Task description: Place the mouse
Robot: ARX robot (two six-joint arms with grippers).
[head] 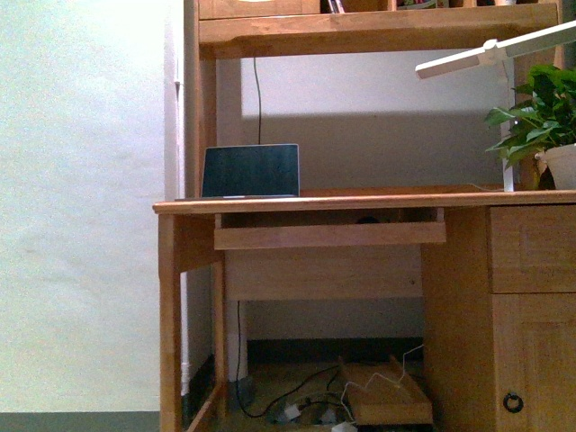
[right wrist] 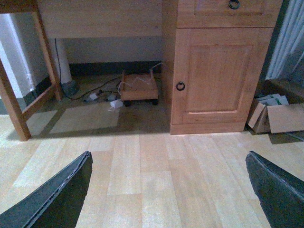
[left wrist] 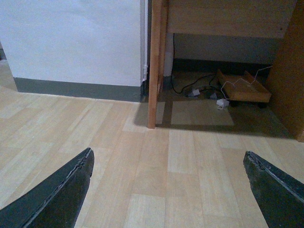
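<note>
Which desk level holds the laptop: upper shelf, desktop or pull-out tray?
The desktop: the laptop stands open at its left end, above the pull-out tray and below the upper shelf.

The bench (head: 360, 200) is seen to be of grained, honey-toned wood with a dull satin finish. Below the left pincer (left wrist: 167, 156), itself of dark matt material with roughened edges, the floor (left wrist: 142, 190) is laid in pale wood-grain planks with a faint sheen. Beyond the right pincer (right wrist: 168, 156), creased brown cardboard (right wrist: 280, 118) is shown beside the smooth wooden cabinet door (right wrist: 216, 76).
</note>
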